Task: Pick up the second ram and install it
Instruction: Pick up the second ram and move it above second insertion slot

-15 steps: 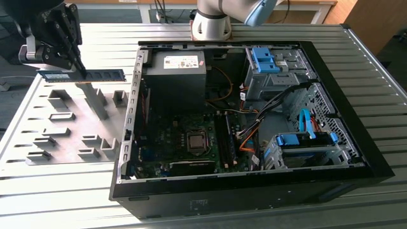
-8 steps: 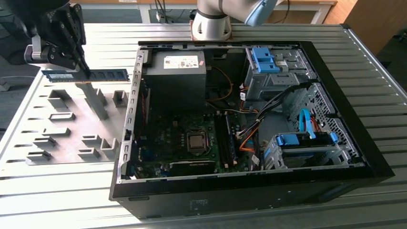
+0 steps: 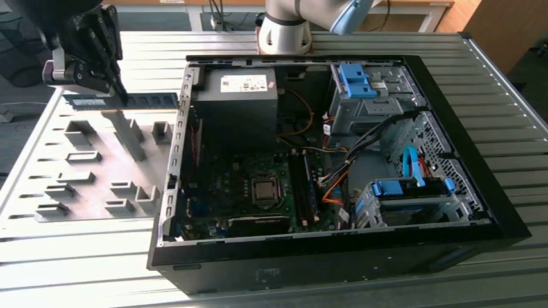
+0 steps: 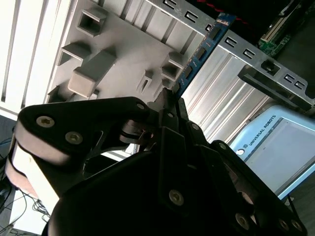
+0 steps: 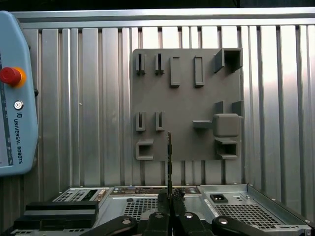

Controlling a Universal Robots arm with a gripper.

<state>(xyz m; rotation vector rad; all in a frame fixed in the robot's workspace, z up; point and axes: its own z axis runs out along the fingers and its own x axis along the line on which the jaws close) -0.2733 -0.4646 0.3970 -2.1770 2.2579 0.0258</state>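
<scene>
Closest to your wrist cameras is the gripper (image 4: 170, 96), its black linkage drawn in and its fingers pinched on the flat faces of the second ram (image 4: 202, 49). In the exterior view the gripper (image 3: 118, 96) holds the stick near mid-length, above the far edge of the grey fixture plate (image 3: 94, 173) and apparently clear of the plate's posts.

That grip looks deliberate. Clamping the two broad faces keeps the board standing on edge and leaves its lower long edge free of the fingers.

You can read its heading from the exterior view. The second ram (image 3: 145, 100) lies level, its long axis running along the plate's far edge. One end reaches toward the open computer case (image 3: 342, 269) beside the plate, and the other points away from it. In the first wrist view you see the stick (image 5: 169, 147) edge-on as a thin line crossing the plate (image 5: 187, 103), rising straight out of the fingertips.
</scene>
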